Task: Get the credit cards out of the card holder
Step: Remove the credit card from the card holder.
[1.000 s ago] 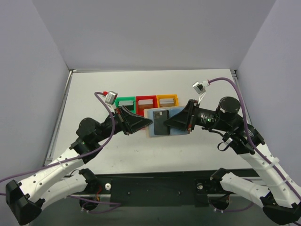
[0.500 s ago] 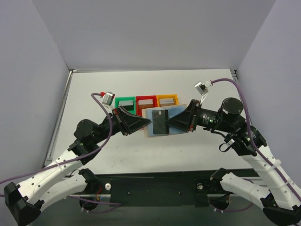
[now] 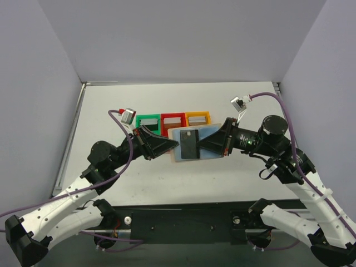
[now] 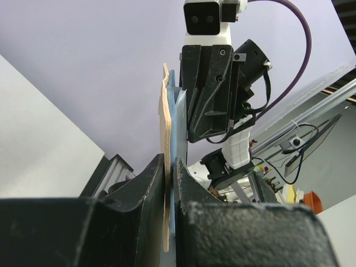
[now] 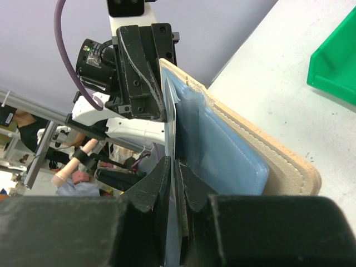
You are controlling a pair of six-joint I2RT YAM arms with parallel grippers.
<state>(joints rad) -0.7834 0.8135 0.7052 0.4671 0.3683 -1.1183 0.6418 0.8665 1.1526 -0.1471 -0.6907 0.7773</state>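
Observation:
The card holder (image 3: 213,134) is held open above the table between my two arms, its light blue inner panels facing up in the top view. A dark credit card (image 3: 188,143) lies against its left half. My left gripper (image 3: 177,146) is shut on the holder's left edge. In the left wrist view the tan and blue layers of the card holder (image 4: 166,111) run up from between the jaws of the left gripper (image 4: 171,165). My right gripper (image 3: 199,146) is closing at the edge of the thin credit card (image 5: 171,133). Beside the right gripper (image 5: 173,167) are the holder's blue panel (image 5: 225,153) and tan rim.
Three small plastic bins stand in a row behind the holder: green (image 3: 148,121), red (image 3: 172,118), orange (image 3: 197,117). A corner of the green bin (image 5: 334,55) shows in the right wrist view. White walls close the table on three sides.
The right gripper's jaws are closing at the edge of the card. The left arm and the holder have shifted slightly left, and the right arm slightly right, from a second ago.

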